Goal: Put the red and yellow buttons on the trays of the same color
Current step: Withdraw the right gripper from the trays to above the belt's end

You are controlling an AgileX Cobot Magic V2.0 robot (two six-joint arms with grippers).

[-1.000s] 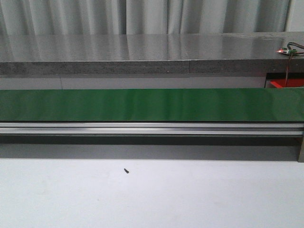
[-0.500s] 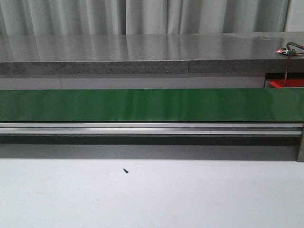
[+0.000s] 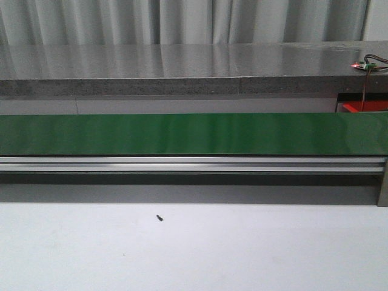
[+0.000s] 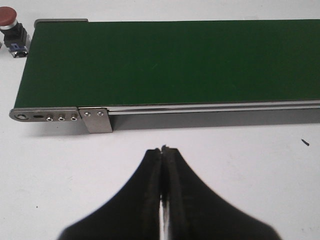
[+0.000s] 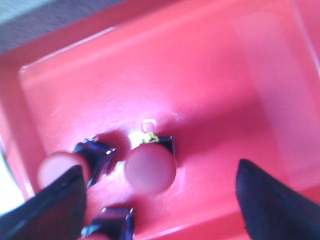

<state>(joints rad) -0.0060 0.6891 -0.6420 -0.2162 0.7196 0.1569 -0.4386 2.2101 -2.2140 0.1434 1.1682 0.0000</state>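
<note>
Now | left tool (image 4: pixel 162 152) pressed together, empty | right tool (image 5: pixel 160 190) spread wide over red tray (image 5: pixel 240 75), red buttons (image 5: pixel 150 169) between fingers

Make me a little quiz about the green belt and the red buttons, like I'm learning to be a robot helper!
1. True or false: the left gripper is wide open.
2. What colour is the tray under the right gripper? A) yellow B) red C) blue
3. Fill in: a red button sits just beyond the end of the green ____.

Key:
1. False. Its fingers are pressed together with nothing between them.
2. B. Red buttons lie in the tray, between the open fingers.
3. Belt, the conveyor.
</note>
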